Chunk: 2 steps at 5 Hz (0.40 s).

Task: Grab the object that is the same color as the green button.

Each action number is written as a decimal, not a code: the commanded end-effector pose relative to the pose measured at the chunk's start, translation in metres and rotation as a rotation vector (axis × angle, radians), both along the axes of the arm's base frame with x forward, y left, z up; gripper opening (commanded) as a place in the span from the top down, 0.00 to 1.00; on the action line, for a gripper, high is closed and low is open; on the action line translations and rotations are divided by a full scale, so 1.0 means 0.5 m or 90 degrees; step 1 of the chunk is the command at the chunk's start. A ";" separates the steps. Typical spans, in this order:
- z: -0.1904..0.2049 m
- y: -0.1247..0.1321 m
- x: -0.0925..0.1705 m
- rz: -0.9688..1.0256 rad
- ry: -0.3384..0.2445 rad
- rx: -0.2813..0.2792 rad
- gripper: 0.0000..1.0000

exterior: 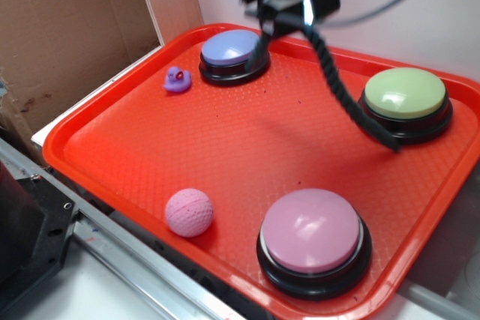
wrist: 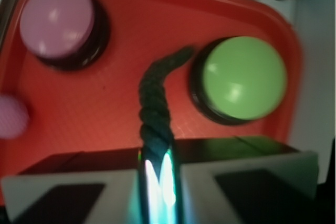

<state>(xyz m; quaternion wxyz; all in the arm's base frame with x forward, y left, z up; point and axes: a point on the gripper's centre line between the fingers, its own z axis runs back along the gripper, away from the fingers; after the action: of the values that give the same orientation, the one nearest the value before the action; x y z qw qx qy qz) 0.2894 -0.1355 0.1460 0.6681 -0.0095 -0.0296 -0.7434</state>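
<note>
My gripper point(exterior: 304, 16) is raised above the back of the red tray point(exterior: 97, 121) and is shut partway along the dark green twisted rope point(exterior: 341, 84). One part of the rope hangs down to the right, and its free end rests by the pale yellow-green button point(exterior: 406, 97). In the wrist view the rope point(wrist: 155, 114) runs out from between my closed jaws point(wrist: 157, 179) and curls toward the green button point(wrist: 242, 77).
A lavender-blue button point(exterior: 232, 52) stands at the tray's back, just left of my gripper. A pink button point(exterior: 313, 236) is at the front right, a pink ball point(exterior: 189, 212) at the front, a small purple duck point(exterior: 177, 80) at the left. Cardboard stands behind the tray.
</note>
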 end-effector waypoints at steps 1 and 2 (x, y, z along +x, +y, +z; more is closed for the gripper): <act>0.207 0.015 -0.036 0.310 0.011 -0.084 1.00; 0.232 0.061 -0.076 0.325 0.009 -0.153 1.00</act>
<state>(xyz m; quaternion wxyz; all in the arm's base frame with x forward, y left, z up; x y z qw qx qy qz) 0.2511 -0.1075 0.2477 0.8347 -0.0904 -0.0845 -0.5366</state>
